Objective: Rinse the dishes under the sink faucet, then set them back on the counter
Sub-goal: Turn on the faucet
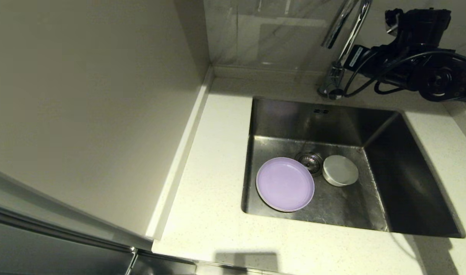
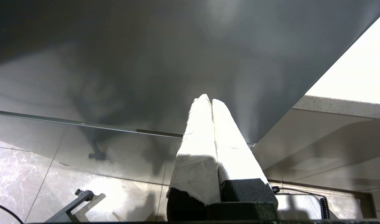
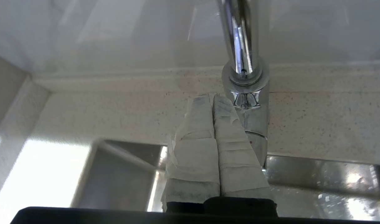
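Note:
A pale lavender plate (image 1: 285, 184) lies on the bottom of the steel sink (image 1: 408, 183), left of the drain strainer (image 1: 309, 160). A small white bowl (image 1: 340, 170) sits just right of the strainer. The chrome faucet (image 1: 345, 38) rises at the sink's back rim. My right arm (image 1: 416, 57) reaches in from the right beside it. In the right wrist view my right gripper (image 3: 212, 97) is shut and empty, its tips close beside the faucet (image 3: 246, 81) base. My left gripper (image 2: 207, 100) is shut on nothing, down below the counter.
White speckled counter (image 1: 210, 214) surrounds the sink, with a raised ledge (image 1: 179, 152) and a beige wall panel (image 1: 84, 95) on the left. A marble wall stands behind the faucet. A grey cabinet front (image 2: 146, 62) faces the left gripper.

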Motion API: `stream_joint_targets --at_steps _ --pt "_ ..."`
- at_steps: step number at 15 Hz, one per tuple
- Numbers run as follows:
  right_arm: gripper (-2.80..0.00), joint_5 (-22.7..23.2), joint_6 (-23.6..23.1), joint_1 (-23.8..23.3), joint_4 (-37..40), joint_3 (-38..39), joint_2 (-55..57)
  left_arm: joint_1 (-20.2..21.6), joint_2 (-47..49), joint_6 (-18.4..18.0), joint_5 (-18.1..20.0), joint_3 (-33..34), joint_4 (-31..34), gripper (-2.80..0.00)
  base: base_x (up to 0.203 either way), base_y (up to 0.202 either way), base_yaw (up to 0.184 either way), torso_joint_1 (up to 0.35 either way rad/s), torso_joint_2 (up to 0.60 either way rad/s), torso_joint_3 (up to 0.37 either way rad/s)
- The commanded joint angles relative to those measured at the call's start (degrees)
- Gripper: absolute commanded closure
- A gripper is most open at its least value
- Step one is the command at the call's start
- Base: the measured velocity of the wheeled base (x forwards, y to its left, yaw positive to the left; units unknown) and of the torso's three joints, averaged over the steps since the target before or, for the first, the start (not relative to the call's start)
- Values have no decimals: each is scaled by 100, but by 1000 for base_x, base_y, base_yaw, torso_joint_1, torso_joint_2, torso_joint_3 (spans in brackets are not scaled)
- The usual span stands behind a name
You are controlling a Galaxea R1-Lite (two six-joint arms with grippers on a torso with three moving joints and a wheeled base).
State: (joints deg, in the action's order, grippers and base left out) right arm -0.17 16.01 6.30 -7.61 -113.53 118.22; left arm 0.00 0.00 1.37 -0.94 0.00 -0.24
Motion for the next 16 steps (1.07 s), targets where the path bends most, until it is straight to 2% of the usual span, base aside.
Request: stream_joint_targets --at_steps 1,10,12,16 --pt "0 131 -123 -49 22 7 -37 0 -9 4 -3 0 -2 0 0 0 0 0 0 0" --pt "0 1114 -618 -427 1030 318 -598 0 -9 4 -3 0 -2 0 0 0 0 0 0 0" --pt "0 1139 -562 -428 935 222 -538 0 -9 4 -3 0 -2 0 0 0 0 0 0 0" --pt "0 1085 -404 -411 60 43 -126 0 -9 4 -3 0 -2 0 0 0 0 0 0 0"
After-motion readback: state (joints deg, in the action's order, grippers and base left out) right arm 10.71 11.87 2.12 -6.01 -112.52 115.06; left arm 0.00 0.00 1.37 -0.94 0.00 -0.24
